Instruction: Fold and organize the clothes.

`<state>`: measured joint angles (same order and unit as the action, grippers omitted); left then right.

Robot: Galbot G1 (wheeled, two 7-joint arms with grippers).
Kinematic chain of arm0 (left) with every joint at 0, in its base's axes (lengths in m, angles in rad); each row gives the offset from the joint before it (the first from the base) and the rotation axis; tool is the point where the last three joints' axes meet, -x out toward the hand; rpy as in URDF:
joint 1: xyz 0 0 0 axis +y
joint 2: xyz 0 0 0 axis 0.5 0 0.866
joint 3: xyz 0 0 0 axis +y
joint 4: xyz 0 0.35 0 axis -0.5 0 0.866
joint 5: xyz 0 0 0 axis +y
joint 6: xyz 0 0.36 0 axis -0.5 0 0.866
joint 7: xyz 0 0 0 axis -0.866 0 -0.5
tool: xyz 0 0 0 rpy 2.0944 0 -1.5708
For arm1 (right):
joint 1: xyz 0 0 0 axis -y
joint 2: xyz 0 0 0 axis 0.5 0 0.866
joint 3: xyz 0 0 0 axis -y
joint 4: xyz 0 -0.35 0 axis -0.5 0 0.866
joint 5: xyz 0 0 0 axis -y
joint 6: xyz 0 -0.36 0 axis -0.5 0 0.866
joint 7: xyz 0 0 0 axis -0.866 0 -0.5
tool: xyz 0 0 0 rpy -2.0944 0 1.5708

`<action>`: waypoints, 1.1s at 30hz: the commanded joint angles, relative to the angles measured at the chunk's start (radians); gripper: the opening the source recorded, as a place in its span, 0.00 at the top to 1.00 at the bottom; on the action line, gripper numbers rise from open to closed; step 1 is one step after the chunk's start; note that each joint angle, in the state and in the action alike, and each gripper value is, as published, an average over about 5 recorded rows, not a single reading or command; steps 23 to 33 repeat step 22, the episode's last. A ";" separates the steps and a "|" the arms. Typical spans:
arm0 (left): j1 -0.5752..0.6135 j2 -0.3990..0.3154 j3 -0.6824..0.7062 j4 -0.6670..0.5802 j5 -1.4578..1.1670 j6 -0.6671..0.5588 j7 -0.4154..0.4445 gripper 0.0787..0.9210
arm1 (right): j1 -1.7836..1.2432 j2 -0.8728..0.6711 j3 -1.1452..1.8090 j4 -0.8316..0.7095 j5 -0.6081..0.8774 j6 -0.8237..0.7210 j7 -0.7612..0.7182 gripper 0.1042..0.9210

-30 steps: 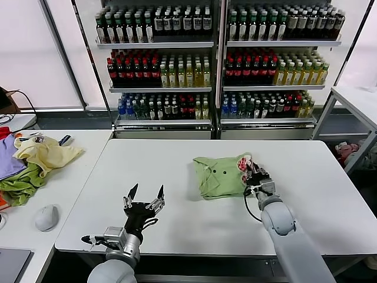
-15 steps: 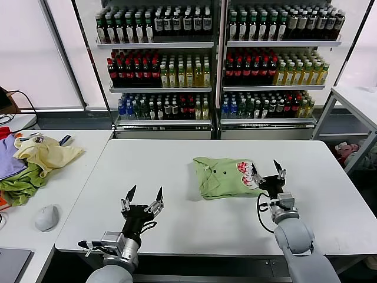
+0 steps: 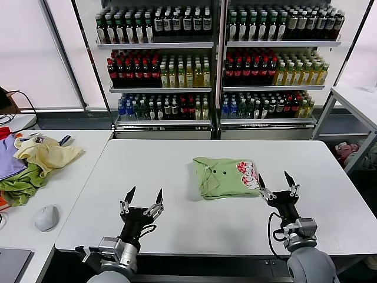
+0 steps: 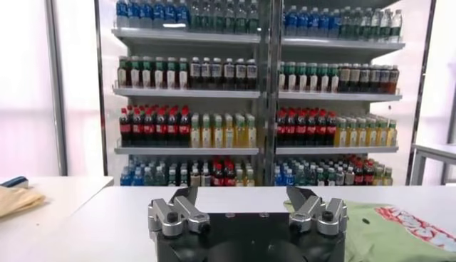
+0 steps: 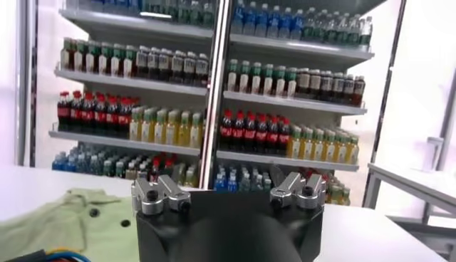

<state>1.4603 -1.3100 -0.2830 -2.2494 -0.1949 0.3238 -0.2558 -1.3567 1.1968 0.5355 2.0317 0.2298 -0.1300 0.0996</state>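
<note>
Head view: the light sage-green short-sleeved shirt [image 3: 227, 177] lies folded mid-table, task looking nearly done; right gripper [image 3: 277, 187] at its 4 o'clock, wide open, empty; left gripper [image 3: 141, 200] near the front edge, open, empty. Wrist views: both sets of jaws spread, shirt just beyond

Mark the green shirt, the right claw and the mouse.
green shirt [image 3: 221, 178], head view, plain front panel.
right claw [image 3: 277, 182], head view, midway between open fingertips.
mouse [image 3: 46, 217], head view, top shell.
</note>
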 commanded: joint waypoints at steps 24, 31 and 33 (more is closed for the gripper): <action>0.039 0.005 -0.040 -0.004 0.042 -0.018 0.062 0.12 | -0.119 0.029 -0.012 0.171 -0.039 0.005 0.071 0.12; 0.039 0.005 -0.040 -0.004 0.042 -0.018 0.062 0.12 | -0.119 0.029 -0.012 0.171 -0.039 0.005 0.071 0.12; 0.039 0.005 -0.040 -0.004 0.042 -0.018 0.062 0.12 | -0.119 0.029 -0.012 0.171 -0.039 0.005 0.071 0.12</action>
